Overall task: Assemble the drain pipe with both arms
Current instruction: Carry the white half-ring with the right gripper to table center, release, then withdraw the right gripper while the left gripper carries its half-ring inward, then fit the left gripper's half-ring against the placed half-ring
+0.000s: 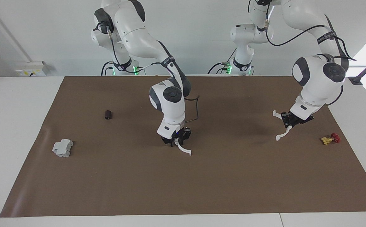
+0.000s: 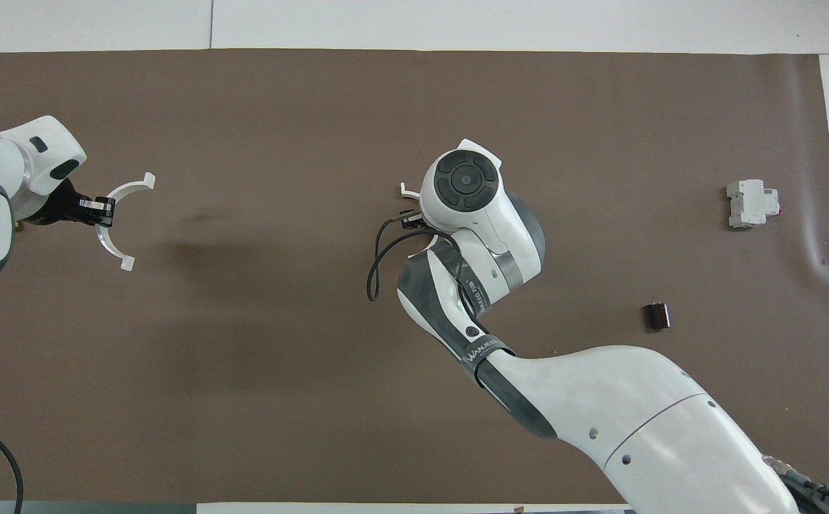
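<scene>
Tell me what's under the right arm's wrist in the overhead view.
Mostly hidden. Only one tabbed tip of a white half-ring shows beside the wrist. The facing view shows the right gripper there, letting go of that half-ring just over the brown mat.

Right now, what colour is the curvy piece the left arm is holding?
White. The half-ring arc shows best in the overhead view, against the brown mat.

There are two white half-rings (image 1: pixel 184 149) (image 1: pixel 281 127), one grey block (image 1: pixel 62 148), one small dark thing (image 1: pixel 108 114), and one yellow-and-red valve (image 1: pixel 329 139).
</scene>
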You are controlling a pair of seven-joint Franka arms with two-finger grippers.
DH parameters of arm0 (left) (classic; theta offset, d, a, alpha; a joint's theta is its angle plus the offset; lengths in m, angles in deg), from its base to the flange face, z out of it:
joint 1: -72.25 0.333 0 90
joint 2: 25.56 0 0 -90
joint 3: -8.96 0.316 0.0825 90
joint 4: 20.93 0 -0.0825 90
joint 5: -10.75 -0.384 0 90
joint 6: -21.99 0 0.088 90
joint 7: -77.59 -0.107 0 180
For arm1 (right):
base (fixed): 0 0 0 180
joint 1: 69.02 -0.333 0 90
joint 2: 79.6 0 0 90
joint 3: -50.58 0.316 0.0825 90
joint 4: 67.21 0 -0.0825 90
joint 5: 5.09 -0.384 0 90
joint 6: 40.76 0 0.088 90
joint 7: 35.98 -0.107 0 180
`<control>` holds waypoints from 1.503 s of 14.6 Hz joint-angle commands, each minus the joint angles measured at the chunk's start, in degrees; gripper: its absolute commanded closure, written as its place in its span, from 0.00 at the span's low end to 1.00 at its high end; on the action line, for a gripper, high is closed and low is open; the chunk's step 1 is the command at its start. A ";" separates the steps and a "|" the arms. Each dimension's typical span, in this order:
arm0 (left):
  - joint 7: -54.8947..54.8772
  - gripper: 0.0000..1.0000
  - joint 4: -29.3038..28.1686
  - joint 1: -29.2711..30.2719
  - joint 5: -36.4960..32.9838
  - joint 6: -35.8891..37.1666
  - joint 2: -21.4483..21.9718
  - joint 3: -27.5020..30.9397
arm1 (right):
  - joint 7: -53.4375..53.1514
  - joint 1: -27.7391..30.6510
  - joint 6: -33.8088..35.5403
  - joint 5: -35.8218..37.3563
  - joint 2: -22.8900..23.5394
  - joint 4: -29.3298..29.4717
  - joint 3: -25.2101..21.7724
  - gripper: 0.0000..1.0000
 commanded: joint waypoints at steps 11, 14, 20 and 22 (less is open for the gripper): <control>16.09 1.00 0.75 -12.51 -3.27 -1.63 -0.78 0.05 | 7.31 19.20 38.17 0.30 -31.72 -0.31 -0.39 0.00; 25.14 1.00 1.98 -18.84 -3.27 -2.59 -3.32 -0.03 | 11.89 21.40 43.02 0.39 -35.07 -1.27 -1.01 0.00; 35.88 1.00 10.94 -27.11 -3.27 -4.18 -13.78 -0.03 | 14.27 24.13 43.73 0.30 -38.06 -4.44 -1.62 0.00; 36.15 1.00 11.30 -28.26 -3.10 -4.97 -15.45 -0.03 | 14.80 25.18 44.25 0.30 -38.15 -4.62 -1.62 0.00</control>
